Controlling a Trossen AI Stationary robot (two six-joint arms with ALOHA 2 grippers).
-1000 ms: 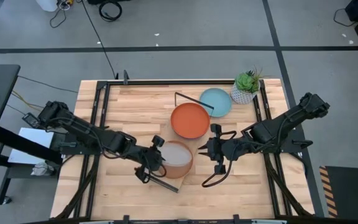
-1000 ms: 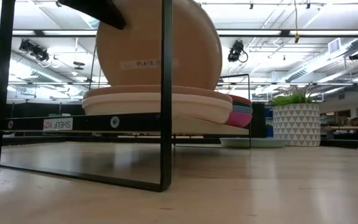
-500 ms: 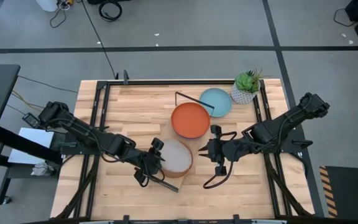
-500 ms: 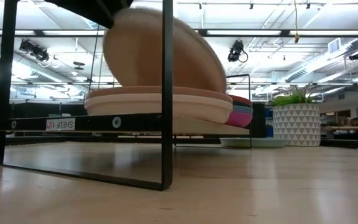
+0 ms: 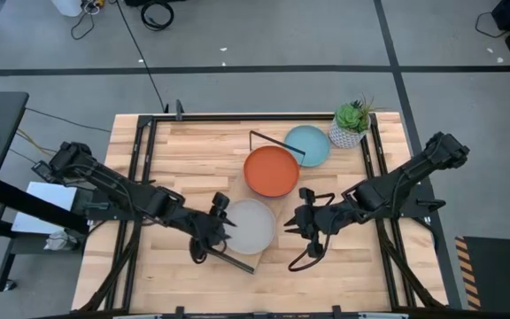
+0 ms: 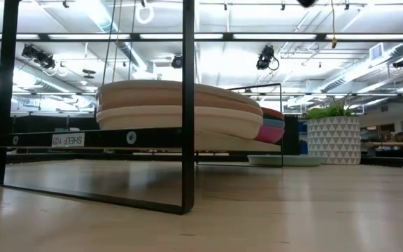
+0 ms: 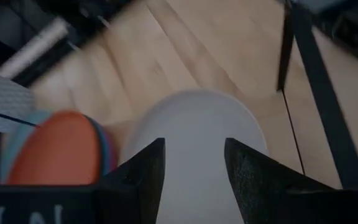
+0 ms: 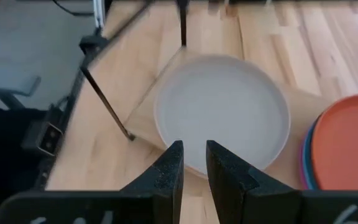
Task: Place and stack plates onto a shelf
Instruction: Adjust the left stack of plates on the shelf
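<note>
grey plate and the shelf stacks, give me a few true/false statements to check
1. The grey plate lies on top of a stack on the shelf. True.
2. The left end effector grips the grey plate. False: its fingers are open beside the plate's rim.
3. The orange plate tops the other stack. True.
4. The light blue plate sits on the orange plate. False: it lies on the table beside the potted plant.

Overhead, table-level and two close wrist cameras, all sharing the grey plate [image 5: 251,225].
</note>
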